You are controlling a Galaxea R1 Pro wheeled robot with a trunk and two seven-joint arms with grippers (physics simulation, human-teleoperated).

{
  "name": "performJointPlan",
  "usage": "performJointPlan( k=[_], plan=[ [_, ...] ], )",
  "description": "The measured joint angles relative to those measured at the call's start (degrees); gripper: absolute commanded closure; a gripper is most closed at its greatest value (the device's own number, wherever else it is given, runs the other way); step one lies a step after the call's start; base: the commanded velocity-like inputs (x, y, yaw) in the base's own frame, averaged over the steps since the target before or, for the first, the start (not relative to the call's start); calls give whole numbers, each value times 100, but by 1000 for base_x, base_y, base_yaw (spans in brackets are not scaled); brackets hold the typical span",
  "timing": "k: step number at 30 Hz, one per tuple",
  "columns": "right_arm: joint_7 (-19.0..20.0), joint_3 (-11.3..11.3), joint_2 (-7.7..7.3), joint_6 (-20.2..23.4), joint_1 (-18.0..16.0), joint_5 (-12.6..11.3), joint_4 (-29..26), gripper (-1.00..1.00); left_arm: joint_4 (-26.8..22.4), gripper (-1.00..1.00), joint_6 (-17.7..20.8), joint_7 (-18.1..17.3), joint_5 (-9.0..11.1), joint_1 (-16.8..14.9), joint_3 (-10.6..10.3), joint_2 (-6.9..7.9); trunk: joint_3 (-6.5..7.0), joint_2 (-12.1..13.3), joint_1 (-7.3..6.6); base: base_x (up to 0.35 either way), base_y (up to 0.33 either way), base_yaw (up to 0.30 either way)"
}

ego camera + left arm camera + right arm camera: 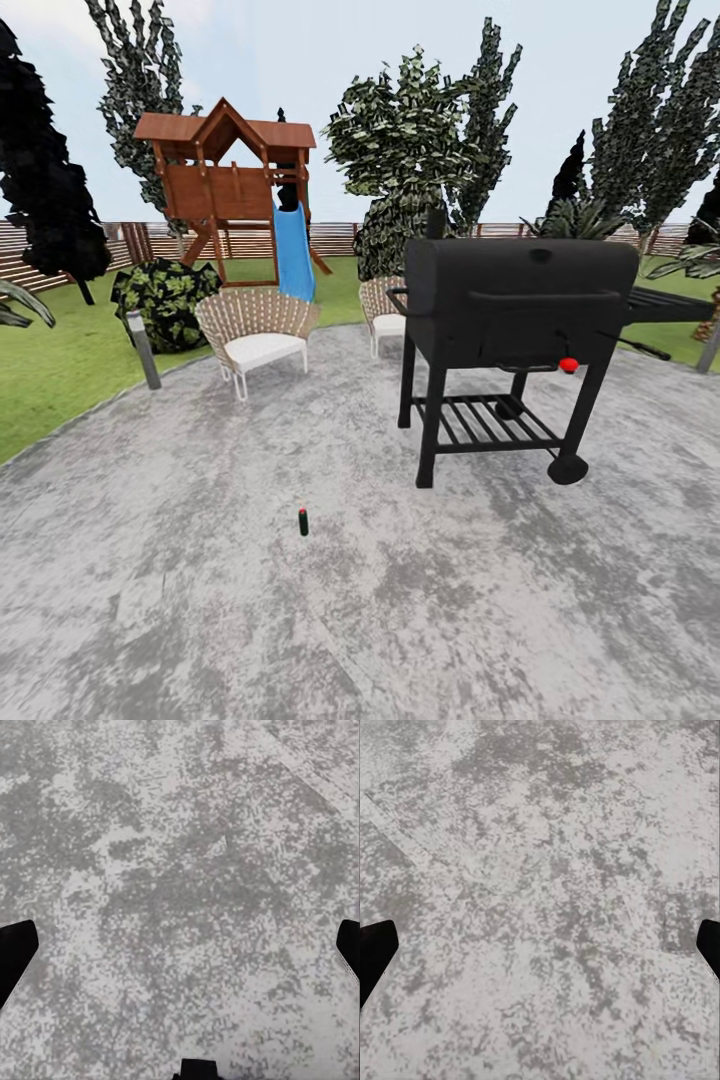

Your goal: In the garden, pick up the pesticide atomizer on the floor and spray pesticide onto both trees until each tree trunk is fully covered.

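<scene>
Tiny dark green-black bottle with a red top [303, 521] standing upright on the mottled grey-and-white stone floor [200, 620], alone, open paving all around. Black wheeled barbecue grill [515, 340] well apart to its right; two wicker chairs with white cushions [255, 335] farther back near the lawn edge. Left hand [180, 945] and right hand [540, 945] both spread wide over bare paving, pinching nothing.

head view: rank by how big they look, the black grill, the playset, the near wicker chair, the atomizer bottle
1. black grill
2. playset, though it stands much farther off, so its true size is unsure
3. near wicker chair
4. atomizer bottle
</scene>
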Motion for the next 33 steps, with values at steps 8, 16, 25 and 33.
performJointPlan(
  k=[8, 16, 25, 33],
  plan=[
    [2, 5, 0, 2, -1, 0, 0, -100, 0, -100, 0, 0, 0, -3, 0, 17, 0, 0, 0, 340, 0, 0],
    [3, 4, 0, 2, -1, 0, 0, -100, 0, -100, 0, 0, 0, -3, 0, 17, 0, 0, 0, 340, 0, 0],
    [3, 5, 0, 3, 0, 0, 0, -100, 0, -100, 0, 0, 0, -1, 0, 18, 0, 0, 0, 340, 0, 0],
    [3, 22, 1, 4, 0, 0, 0, -100, 0, -100, 0, 0, 0, 0, 0, 17, 0, 0, 0, 340, 0, 0]
  ],
)
